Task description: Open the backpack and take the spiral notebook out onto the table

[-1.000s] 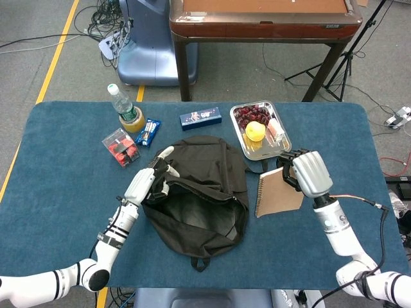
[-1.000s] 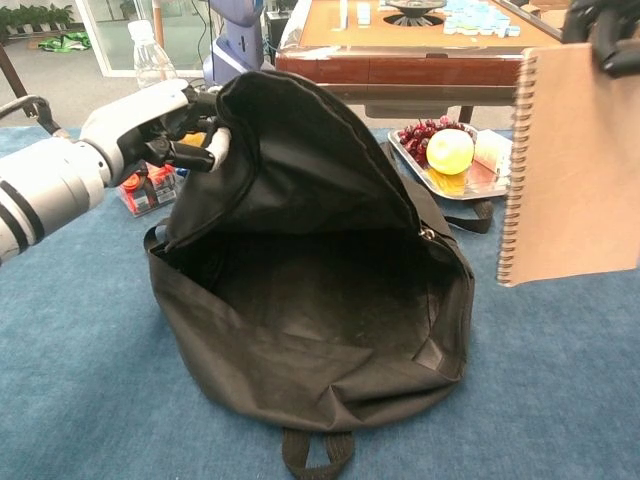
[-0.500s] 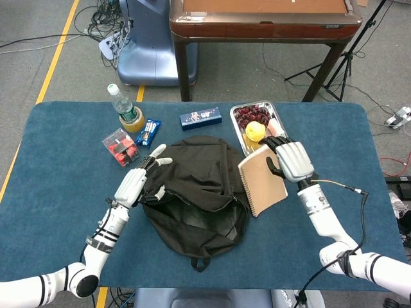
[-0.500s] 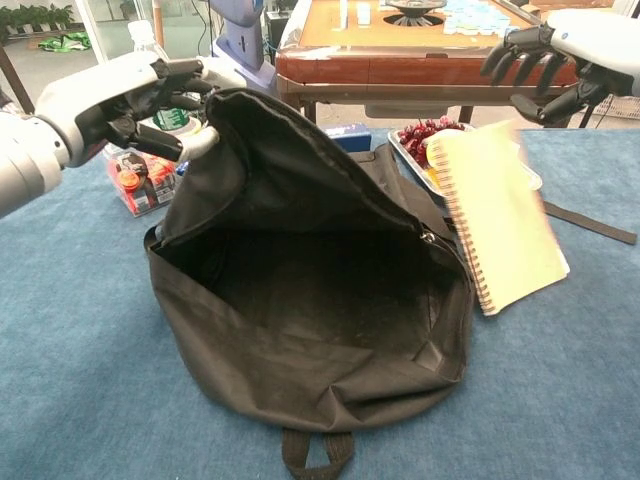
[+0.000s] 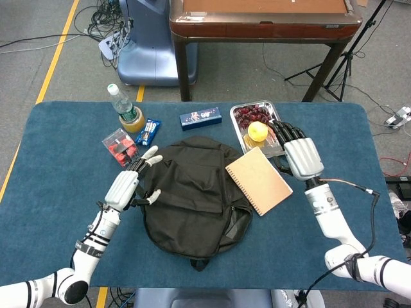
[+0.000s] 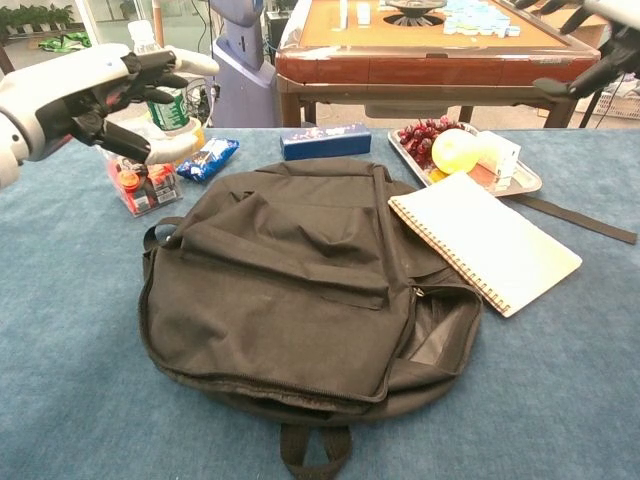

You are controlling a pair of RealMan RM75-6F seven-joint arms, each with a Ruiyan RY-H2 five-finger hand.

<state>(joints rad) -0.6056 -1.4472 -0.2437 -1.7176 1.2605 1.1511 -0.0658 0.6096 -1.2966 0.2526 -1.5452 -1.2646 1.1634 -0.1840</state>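
The black backpack (image 5: pixel 192 196) (image 6: pixel 290 290) lies flat on the blue table, its flap fallen over the mouth and the zipper gaping at the right side. The tan spiral notebook (image 5: pixel 259 180) (image 6: pixel 485 240) lies flat, its left edge resting on the backpack's right side, the rest on the table. My left hand (image 5: pixel 125 183) (image 6: pixel 95 95) hovers with fingers apart just left of the backpack, holding nothing. My right hand (image 5: pixel 300 154) is lifted above the notebook's far right corner, fingers spread, empty; only its fingertips (image 6: pixel 585 40) show in the chest view.
A metal tray (image 5: pixel 239 135) with a lemon (image 5: pixel 257 131), grapes and a small box sits behind the notebook. A water bottle (image 5: pixel 122 102), snack packet (image 5: pixel 149 132), clear box (image 5: pixel 120 145) and blue box (image 5: pixel 200 117) stand behind the backpack. A strap (image 6: pixel 580 220) trails right.
My right hand let go of the notebook, which dropped flat beside the backpack. My left hand released the flap, and the backpack collapsed shut. Both hands pulled away and spread.
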